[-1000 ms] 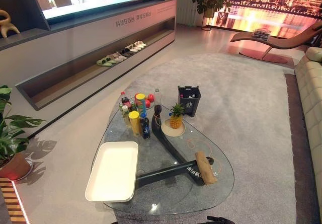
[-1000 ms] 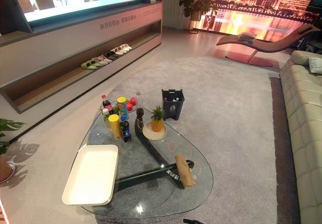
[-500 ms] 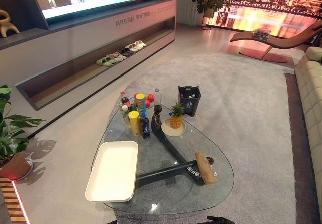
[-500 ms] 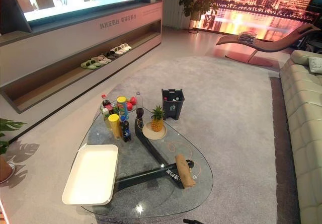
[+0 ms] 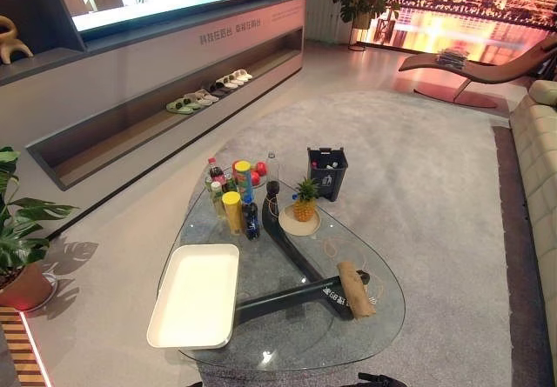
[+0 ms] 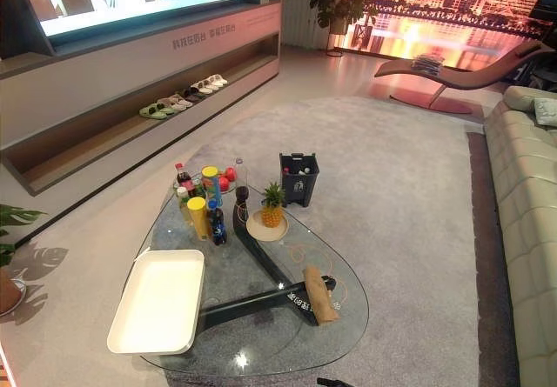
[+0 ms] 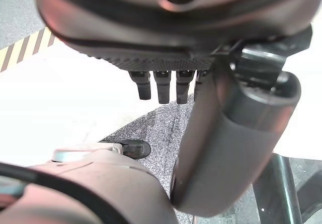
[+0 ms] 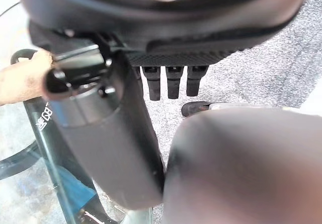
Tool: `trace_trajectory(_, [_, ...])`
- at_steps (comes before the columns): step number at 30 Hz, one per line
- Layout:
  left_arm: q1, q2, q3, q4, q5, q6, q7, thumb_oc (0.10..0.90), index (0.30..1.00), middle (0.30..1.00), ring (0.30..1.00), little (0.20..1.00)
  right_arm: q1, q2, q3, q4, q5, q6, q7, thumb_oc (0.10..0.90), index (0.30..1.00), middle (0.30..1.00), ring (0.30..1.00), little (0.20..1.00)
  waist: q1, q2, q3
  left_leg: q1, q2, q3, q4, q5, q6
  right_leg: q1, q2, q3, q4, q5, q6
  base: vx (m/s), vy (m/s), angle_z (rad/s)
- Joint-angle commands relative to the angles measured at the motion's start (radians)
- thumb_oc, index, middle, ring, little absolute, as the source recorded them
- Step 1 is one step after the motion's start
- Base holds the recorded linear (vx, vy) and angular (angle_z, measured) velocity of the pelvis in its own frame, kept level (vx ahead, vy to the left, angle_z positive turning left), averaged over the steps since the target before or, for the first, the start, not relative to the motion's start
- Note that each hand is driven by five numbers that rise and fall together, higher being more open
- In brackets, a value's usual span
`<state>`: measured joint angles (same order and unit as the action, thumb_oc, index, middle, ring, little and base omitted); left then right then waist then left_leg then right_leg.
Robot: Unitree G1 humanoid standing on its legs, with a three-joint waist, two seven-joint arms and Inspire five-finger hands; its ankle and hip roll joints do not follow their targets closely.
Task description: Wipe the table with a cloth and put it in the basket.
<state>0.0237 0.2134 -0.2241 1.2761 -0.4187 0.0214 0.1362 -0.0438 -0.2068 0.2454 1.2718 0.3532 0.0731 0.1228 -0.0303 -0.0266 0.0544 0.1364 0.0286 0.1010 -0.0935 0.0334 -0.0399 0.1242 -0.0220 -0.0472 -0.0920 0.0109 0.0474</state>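
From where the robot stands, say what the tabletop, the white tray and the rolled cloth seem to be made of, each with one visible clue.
Tabletop: clear glass, glossy; the dark base and the carpet show through it.
White tray: probably plastic, smooth and matt, with a moulded raised rim.
Rolled cloth: soft tan fabric, perhaps towelling; dull surface, loosely rolled shape.

A showroom-like living room: a glass tabletop point(image 5: 296, 352) on a grey rug point(image 5: 418, 170), a sofa point(image 5: 538, 143), a lounge chair point(image 5: 470, 70), a long display shelf point(image 5: 157, 126) with slippers point(image 5: 209, 94)
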Motion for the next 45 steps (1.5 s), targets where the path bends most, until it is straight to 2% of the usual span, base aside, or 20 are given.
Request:
trace_trajectory(1, [-0.078,-0.05,-0.02,0.031,0.009,-0.013,-0.013,0.8,0.9,0.9,0.9,0.9,-0.057,-0.011,0.03,0.022,0.021,-0.07,-0.017,0.8,0.9,0.9,0.9,0.9,0.006,-0.006,0.045,0.018,-0.032,-0.03,0.006,-0.109,0.022,0.027,-0.026,-0.047,0.005,-0.034,0.053,0.0,0.0,0.0])
trace_trajectory(5, [-0.067,-0.043,-0.021,0.013,0.024,-0.023,-0.018,0.8,0.9,0.9,0.9,0.9,-0.075,-0.035,0.03,-0.038,0.034,-0.131,-0.029,0.8,0.9,0.9,0.9,0.9,0.014,-0.011,0.054,0.018,-0.03,-0.026,0.006,-0.107,0.022,0.022,-0.029,-0.046,0.005,-0.031,0.054,0.01,-0.004,-0.01])
trace_trajectory(7, [-0.063,-0.036,-0.025,0.007,0.032,-0.019,-0.018,0.8,0.9,0.9,0.9,0.9,-0.079,-0.05,0.028,-0.068,0.053,-0.137,-0.039,0.8,0.9,0.9,0.9,0.9,0.016,-0.014,0.056,0.017,-0.03,-0.025,0.006,-0.107,0.024,0.02,-0.029,-0.044,0.005,-0.029,0.054,0.04,-0.023,-0.02])
trace_trajectory(9, [-0.048,-0.026,-0.019,-0.001,0.056,-0.021,-0.023,0.8,0.9,0.9,0.9,0.9,-0.074,-0.074,0.014,-0.12,0.047,-0.253,-0.049,0.8,0.9,0.9,0.9,0.9,0.018,-0.017,0.059,0.012,-0.029,-0.021,0.006,-0.106,0.024,0.012,-0.027,-0.039,0.005,-0.025,0.057,0.05,-0.026,-0.01])
trace_trajectory(13, [-0.021,-0.007,-0.034,-0.056,0.046,-0.012,-0.013,0.8,0.9,0.9,0.9,0.9,-0.048,-0.111,0.035,-0.468,0.056,-0.13,-0.18,0.8,0.9,0.9,0.9,0.9,0.004,-0.021,0.078,0.0,-0.033,-0.014,0.009,-0.104,0.033,-0.007,-0.031,-0.03,0.005,-0.017,0.06,0.0,0.0,0.0])
trace_trajectory(14, [-0.01,0.0,-0.035,-0.079,0.037,-0.016,-0.006,0.8,0.9,0.9,0.9,0.9,-0.032,-0.126,0.042,-0.605,0.055,-0.097,-0.228,0.8,0.9,0.9,0.9,0.9,-0.005,-0.026,0.092,-0.012,-0.033,-0.006,0.018,-0.106,0.035,-0.02,-0.032,-0.023,0.005,-0.011,0.061,-0.05,-0.03,-0.07])
trace_trajectory(16, [-0.002,0.008,-0.036,-0.109,0.022,-0.022,0.009,0.8,0.9,0.9,0.9,0.9,-0.008,-0.146,0.05,-0.783,0.063,-0.058,-0.297,0.8,0.9,0.9,0.9,0.9,-0.02,-0.029,0.117,-0.036,-0.034,0.003,0.034,-0.106,0.04,-0.047,-0.032,-0.011,0.016,-0.005,0.06,-0.08,-0.026,-0.13])
trace_trajectory(17, [-0.001,0.011,-0.038,-0.115,0.018,-0.024,0.012,0.8,0.9,0.9,0.9,0.9,-0.003,-0.152,0.051,-0.809,0.06,-0.075,-0.313,0.8,0.9,0.9,0.9,0.9,-0.023,-0.03,0.123,-0.044,-0.034,0.005,0.038,-0.106,0.041,-0.055,-0.032,-0.008,0.02,-0.004,0.06,-0.12,-0.02,-0.22])
trace_trajectory(19, [-0.013,0.02,-0.051,-0.134,-0.007,-0.051,0.025,0.8,0.9,0.9,0.9,0.9,-0.002,-0.183,0.036,-0.947,0.032,-0.111,-0.412,0.8,0.9,0.9,0.9,0.9,-0.041,-0.026,0.177,-0.087,-0.035,0.011,0.049,-0.1,0.047,-0.111,-0.026,0.013,0.046,-0.002,0.059,-0.15,-0.006,-0.13])
trace_trajectory(22, [-0.03,0.021,-0.069,-0.153,-0.016,-0.07,0.042,0.8,0.9,0.9,0.9,0.9,-0.027,-0.206,0.023,-1.011,-0.035,-0.147,-0.518,0.8,0.9,0.9,0.9,0.9,-0.052,-0.018,0.224,-0.131,-0.034,0.018,0.067,-0.095,0.05,-0.162,-0.024,0.023,0.075,-0.002,0.058,-0.14,0.037,-0.05])
trace_trajectory(23, [-0.049,0.02,-0.084,-0.173,-0.021,-0.072,0.054,0.8,0.9,0.9,0.9,0.9,-0.057,-0.225,0.013,-1.043,-0.059,-0.168,-0.583,0.8,0.9,0.9,0.9,0.9,-0.055,-0.011,0.26,-0.171,-0.038,0.02,0.092,-0.093,0.051,-0.199,-0.022,0.028,0.098,-0.004,0.055,-0.14,0.056,-0.14])
trace_trajectory(26, [-0.067,0.014,-0.102,-0.197,-0.031,-0.078,0.07,0.8,0.9,0.9,0.9,0.9,-0.099,-0.242,0.005,-1.08,-0.068,-0.175,-0.656,0.8,0.9,0.9,0.9,0.9,-0.055,-0.001,0.306,-0.215,-0.046,0.02,0.13,-0.095,0.05,-0.238,-0.021,0.035,0.132,-0.011,0.051,-0.07,0.048,-0.11])
trace_trajectory(31, [-0.109,0.006,-0.133,-0.234,-0.029,-0.102,0.076,0.8,0.9,0.9,0.9,0.9,-0.187,-0.264,-0.005,-1.124,-0.098,-0.151,-0.797,0.8,0.9,0.9,0.9,0.9,-0.053,0.013,0.382,-0.309,-0.067,0.012,0.202,-0.103,0.048,-0.319,-0.025,0.039,0.188,-0.02,0.044,-0.04,0.044,0.02])
trace_trajectory(36, [-0.161,0.0,-0.17,-0.267,-0.047,-0.135,0.098,0.8,0.9,0.9,0.9,0.9,-0.3,-0.273,0.005,-1.135,-0.112,-0.1,-0.92,0.8,0.9,0.9,0.9,0.9,-0.052,0.035,0.459,-0.419,-0.089,-0.001,0.283,-0.112,0.047,-0.422,-0.026,0.047,0.245,-0.021,0.031,-0.05,0.074,0.02])
trace_trajectory(40, [-0.179,-0.003,-0.178,-0.285,-0.057,-0.13,0.112,0.8,0.9,0.9,0.9,0.9,-0.352,-0.267,0.016,-1.142,-0.106,-0.081,-0.959,0.8,0.9,0.9,0.9,0.9,-0.049,0.051,0.466,-0.503,-0.1,-0.008,0.315,-0.108,0.048,-0.509,-0.023,0.05,0.284,-0.025,0.023,0.0,0.057,0.01])
trace_trajectory(45, [-0.189,-0.004,-0.18,-0.297,-0.077,-0.128,0.122,0.8,0.9,0.9,0.9,0.9,-0.399,-0.275,0.024,-1.165,-0.108,-0.088,-0.989,0.8,0.9,0.9,0.9,0.9,-0.045,0.066,0.466,-0.595,-0.11,-0.013,0.336,-0.092,0.047,-0.605,-0.022,0.049,0.312,-0.021,0.014,0.0,0.057,0.0])
